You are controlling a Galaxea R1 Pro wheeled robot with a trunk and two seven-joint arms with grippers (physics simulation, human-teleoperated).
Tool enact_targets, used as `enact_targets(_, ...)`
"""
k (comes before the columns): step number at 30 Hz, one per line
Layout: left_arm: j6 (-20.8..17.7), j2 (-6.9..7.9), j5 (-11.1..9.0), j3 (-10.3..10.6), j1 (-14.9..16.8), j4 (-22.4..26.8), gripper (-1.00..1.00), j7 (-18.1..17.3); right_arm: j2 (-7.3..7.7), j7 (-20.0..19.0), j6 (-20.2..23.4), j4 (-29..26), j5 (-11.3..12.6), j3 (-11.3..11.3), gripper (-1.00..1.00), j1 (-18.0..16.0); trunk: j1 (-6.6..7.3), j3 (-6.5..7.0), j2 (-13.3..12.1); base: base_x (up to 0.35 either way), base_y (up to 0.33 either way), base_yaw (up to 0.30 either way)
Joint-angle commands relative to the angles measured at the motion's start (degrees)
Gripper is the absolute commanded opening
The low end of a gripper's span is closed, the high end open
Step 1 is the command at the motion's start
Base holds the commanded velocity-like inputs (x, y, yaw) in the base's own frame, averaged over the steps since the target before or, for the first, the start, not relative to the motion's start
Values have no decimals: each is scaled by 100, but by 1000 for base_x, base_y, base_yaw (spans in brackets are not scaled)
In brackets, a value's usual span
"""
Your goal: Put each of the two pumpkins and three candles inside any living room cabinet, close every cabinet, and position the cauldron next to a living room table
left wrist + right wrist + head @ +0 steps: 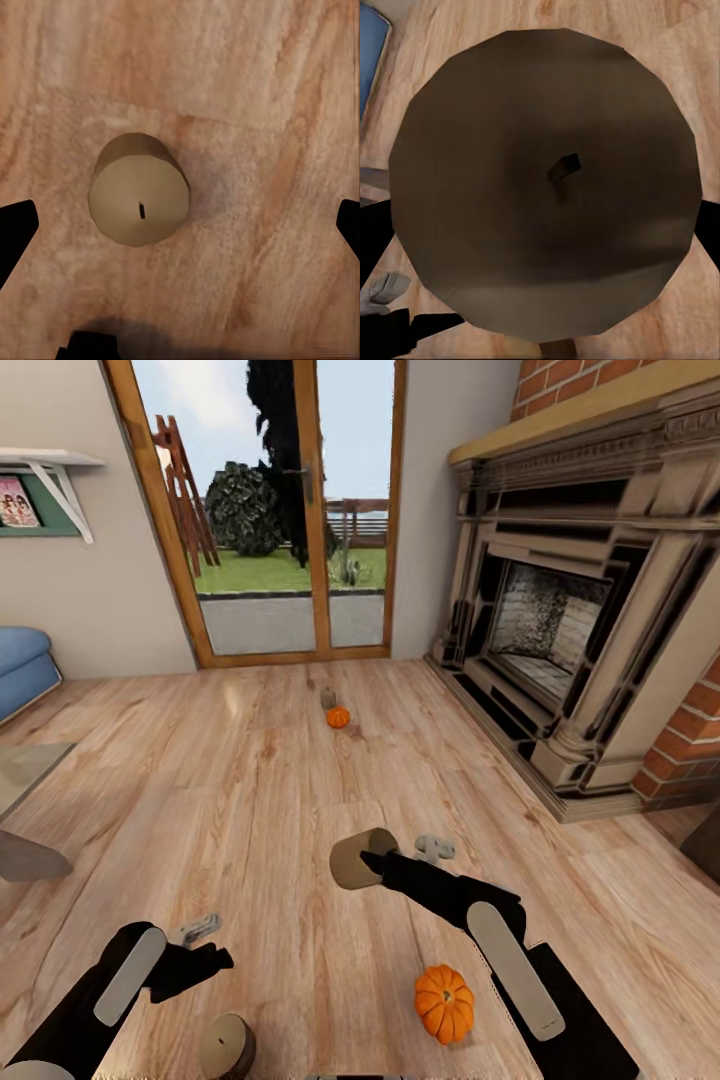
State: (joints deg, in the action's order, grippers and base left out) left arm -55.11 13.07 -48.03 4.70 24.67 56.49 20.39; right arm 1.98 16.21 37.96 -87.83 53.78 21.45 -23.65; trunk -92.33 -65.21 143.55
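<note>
Bare wooden floor (250, 800) lay open ahead, broken by the far pumpkin (338, 717), with the fireplace (570, 630) walling the right.

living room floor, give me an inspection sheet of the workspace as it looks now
surface: bare wooden floor.
job's things: near pumpkin on the floor by the right arm; far pumpkin toward the glass door, a small candle just behind it; floor candle standing upright under the left hand; held candle.
clutter: nothing seen.
grippers: left hand open above the floor candle; right hand shut on the held candle.
cables: nothing seen.
surroundings: fireplace at right, blue sofa at left.
</note>
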Motion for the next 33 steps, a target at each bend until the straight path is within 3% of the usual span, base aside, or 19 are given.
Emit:
enact_targets(1,-4,11,-45,19,3,5,100,-27,107,-197,1,1,78,9,-100,-6,-1,-28,4,0,0,0)
enact_targets(4,-1,23,-26,21,3,3,100,-140,351,-796,1,45,155,8,-100,-5,-9,-94,8,0,0,0)
enact_targets(7,5,27,-7,16,3,-1,100,-160,432,-996,1,76,265,8,-100,-3,-17,-161,12,0,0,0)
enact_targets(16,9,56,4,-29,3,-2,100,-184,460,-1065,-6,102,325,8,-100,-2,-40,-360,24,0,0,0)
enact_targets(23,14,172,-5,-38,3,-57,100,-204,461,-1075,-7,105,326,8,-100,-6,-58,-515,33,0,0,0)
enact_targets(33,148,179,-11,-22,3,-76,100,-217,461,-1084,-8,108,326,8,-100,-7,-84,-737,47,0,0,0)
